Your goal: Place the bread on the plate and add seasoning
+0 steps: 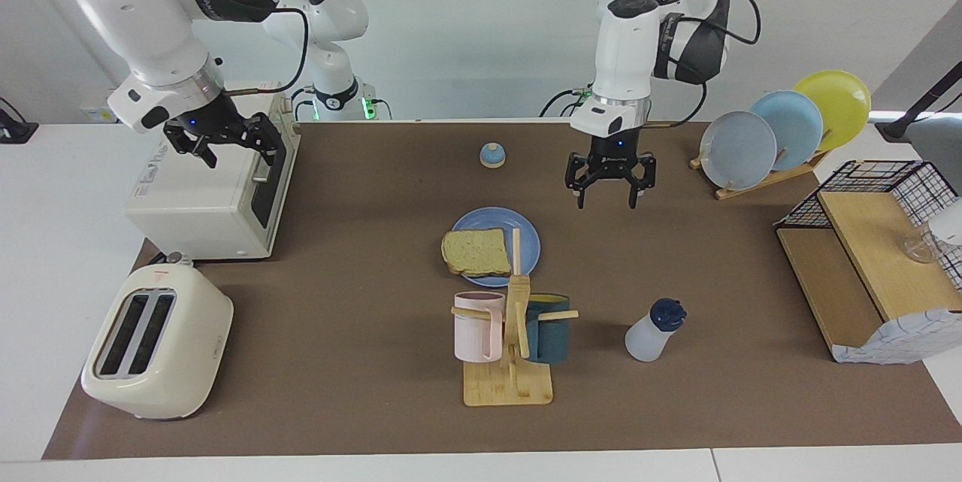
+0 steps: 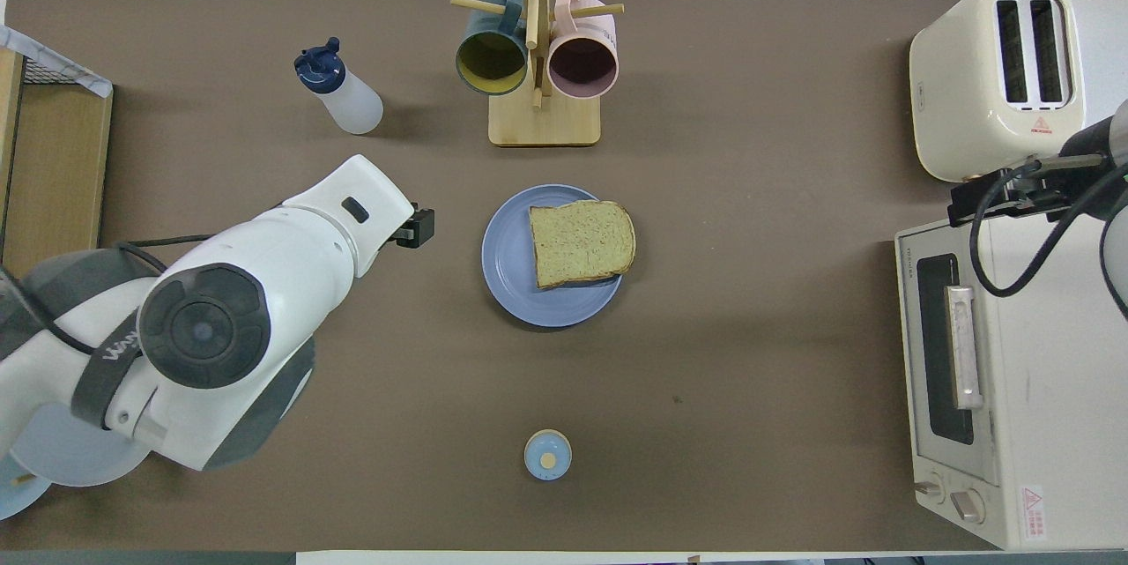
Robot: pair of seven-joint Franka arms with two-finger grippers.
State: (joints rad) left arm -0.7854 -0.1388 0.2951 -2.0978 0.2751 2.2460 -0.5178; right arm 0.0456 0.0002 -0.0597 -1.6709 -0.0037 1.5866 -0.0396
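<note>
The bread (image 1: pixel 476 252) lies flat on the blue plate (image 1: pixel 490 219) in the middle of the mat, overhanging the rim toward the right arm's end; both also show in the overhead view, bread (image 2: pixel 582 241) on plate (image 2: pixel 507 258). The seasoning bottle (image 1: pixel 652 331) stands upright farther from the robots than the plate, toward the left arm's end, and shows in the overhead view (image 2: pixel 339 94). My left gripper (image 1: pixel 607 195) is open and empty, up in the air over bare mat beside the plate. My right gripper (image 1: pixel 234 153) is open and empty over the toaster oven.
A mug tree (image 1: pixel 511 373) with a pink and a teal mug stands just past the plate. A small blue bell (image 1: pixel 492 156) sits nearer the robots. Toaster oven (image 1: pixel 203 204) and toaster (image 1: pixel 154 350) are at the right arm's end; plate rack (image 1: pixel 782 128) and wire shelf (image 1: pixel 872 256) at the left arm's.
</note>
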